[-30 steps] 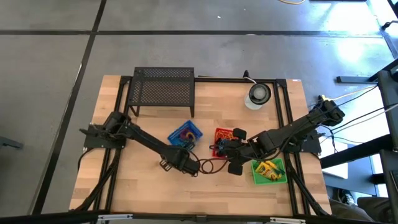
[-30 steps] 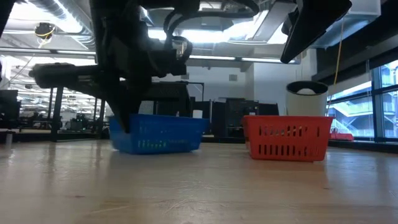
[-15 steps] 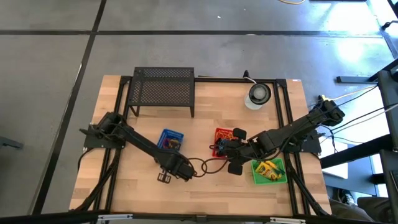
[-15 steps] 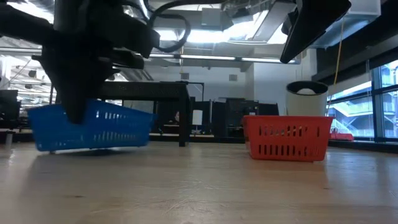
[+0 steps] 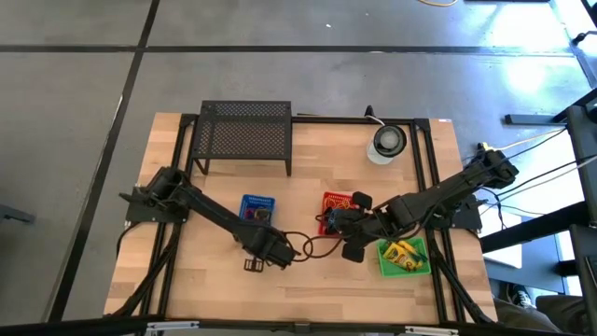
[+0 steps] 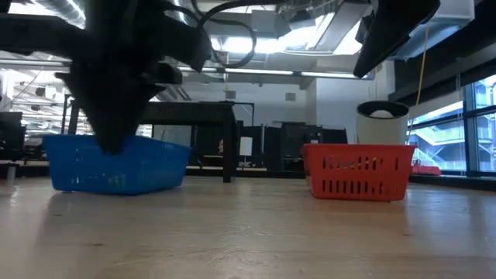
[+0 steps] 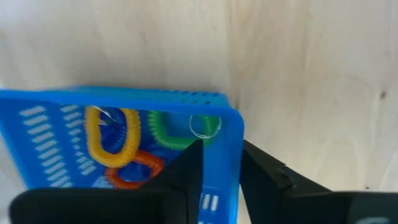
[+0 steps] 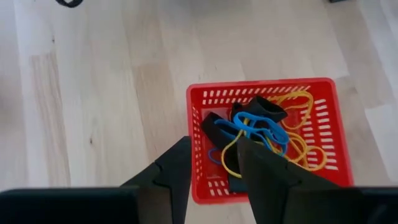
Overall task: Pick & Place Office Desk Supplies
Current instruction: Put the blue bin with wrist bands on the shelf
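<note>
Open-plan lab or industrial office — exposed ceiling ducts (image 6: 263, 15), strip lights, big windows (image 6: 477, 124), grey concrete floor (image 5: 84, 103) under wooden counter (image 5: 308, 280).

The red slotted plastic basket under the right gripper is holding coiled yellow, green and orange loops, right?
Not quite. The red slotted plastic basket holds blue and yellow rubber bands with dark pieces, as the right wrist view shows. It does sit under the right gripper.

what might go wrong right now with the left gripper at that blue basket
The left gripper straddles the blue basket wall with a finger inside, so pulling away sideways could drag or tip it and spill the coiled loops. The right gripper hovers over the nearby red basket; the arms are close and could collide.
</note>
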You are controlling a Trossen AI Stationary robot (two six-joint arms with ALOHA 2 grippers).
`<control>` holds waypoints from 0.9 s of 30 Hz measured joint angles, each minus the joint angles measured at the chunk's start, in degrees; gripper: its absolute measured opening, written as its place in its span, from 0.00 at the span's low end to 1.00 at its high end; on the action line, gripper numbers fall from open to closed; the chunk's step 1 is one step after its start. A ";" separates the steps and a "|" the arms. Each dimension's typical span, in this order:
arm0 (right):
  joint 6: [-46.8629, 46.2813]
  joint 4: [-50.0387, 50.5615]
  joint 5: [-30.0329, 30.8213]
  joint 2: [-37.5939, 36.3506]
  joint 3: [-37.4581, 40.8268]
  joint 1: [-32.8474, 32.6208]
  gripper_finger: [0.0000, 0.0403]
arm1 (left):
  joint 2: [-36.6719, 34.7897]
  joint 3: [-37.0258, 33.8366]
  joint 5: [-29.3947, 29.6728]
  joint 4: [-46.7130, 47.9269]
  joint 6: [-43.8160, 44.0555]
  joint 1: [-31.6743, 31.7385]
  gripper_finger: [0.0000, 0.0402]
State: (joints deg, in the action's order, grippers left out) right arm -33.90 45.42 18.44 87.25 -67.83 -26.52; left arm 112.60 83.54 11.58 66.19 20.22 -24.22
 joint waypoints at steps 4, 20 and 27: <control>1.41 3.36 -2.21 -2.32 0.00 0.02 0.33 | 0.00 2.95 1.01 1.75 -2.94 0.79 0.28; 4.37 10.27 -13.29 -6.13 0.04 -3.02 0.33 | -0.07 17.22 4.58 15.14 0.25 -0.81 0.31; 6.42 2.41 -8.38 -19.99 5.89 -3.96 0.33 | -0.02 15.25 7.31 18.47 -1.31 -4.78 0.31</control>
State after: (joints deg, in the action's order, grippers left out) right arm -27.49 47.83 10.06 67.26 -61.95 -30.48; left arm 112.57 98.78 18.88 84.66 18.91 -29.00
